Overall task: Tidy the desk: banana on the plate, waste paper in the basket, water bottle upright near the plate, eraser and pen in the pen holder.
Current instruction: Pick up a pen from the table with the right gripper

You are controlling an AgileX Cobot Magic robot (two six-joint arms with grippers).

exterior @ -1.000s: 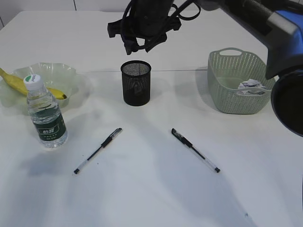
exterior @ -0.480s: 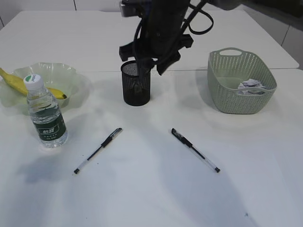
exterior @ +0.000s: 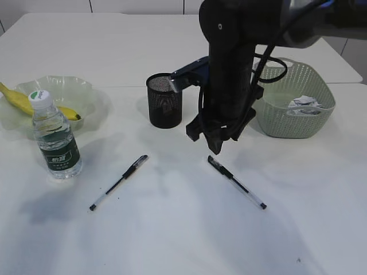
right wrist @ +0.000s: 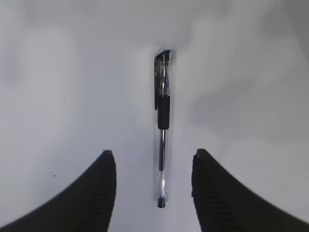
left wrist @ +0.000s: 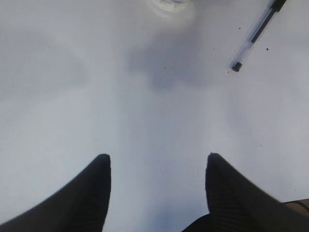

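Note:
Two black-capped clear pens lie on the white table: the left pen [exterior: 118, 182] and the right pen [exterior: 236, 181]. My right gripper [exterior: 213, 144] hangs open just above the right pen's capped end. In the right wrist view that pen [right wrist: 162, 130] lies lengthwise between the open fingers of my right gripper [right wrist: 153, 152]. My left gripper [left wrist: 157, 159] is open and empty over bare table, with the left pen [left wrist: 256, 34] at the upper right. The black mesh pen holder [exterior: 164, 100] stands behind. The banana [exterior: 23, 102] lies on the green plate [exterior: 69, 91]. The water bottle [exterior: 55, 137] stands upright. No eraser shows.
A green basket [exterior: 275, 86] at the right holds crumpled paper [exterior: 304, 106]. The right arm [exterior: 232, 63] stands between the pen holder and the basket. The left arm is out of the exterior view.
My right arm has come down and forward from over the pen holder to just above the right pen. Nothing on the table has moved.

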